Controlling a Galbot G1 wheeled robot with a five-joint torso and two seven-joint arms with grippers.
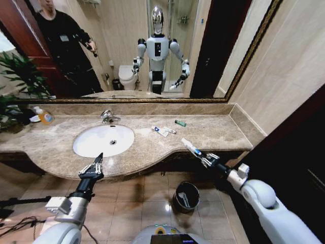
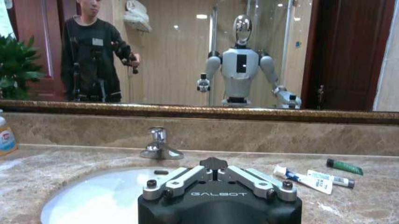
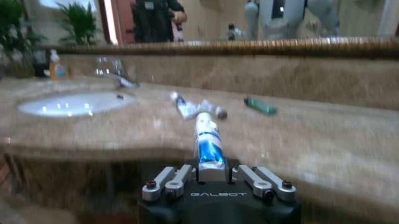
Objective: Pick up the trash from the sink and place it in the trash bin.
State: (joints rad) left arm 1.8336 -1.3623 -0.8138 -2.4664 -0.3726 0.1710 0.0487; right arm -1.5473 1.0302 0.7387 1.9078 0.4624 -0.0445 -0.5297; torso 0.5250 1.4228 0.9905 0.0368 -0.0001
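Warm, even indoor lighting; a ceiling lamp glints in the mirror [image 2: 201,16] and off the floor tiles [image 1: 167,207]. The head view bows at its edges. The right wrist view is blurred beyond the gripper.

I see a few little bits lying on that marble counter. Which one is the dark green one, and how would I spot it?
Start at the white sink set in the marble counter, then look toward the robot's right, past the white-and-blue tubes. The small green tube lies alone beyond them, nearer the mirror. It is the one dark green piece; its neighbours are white and blue.
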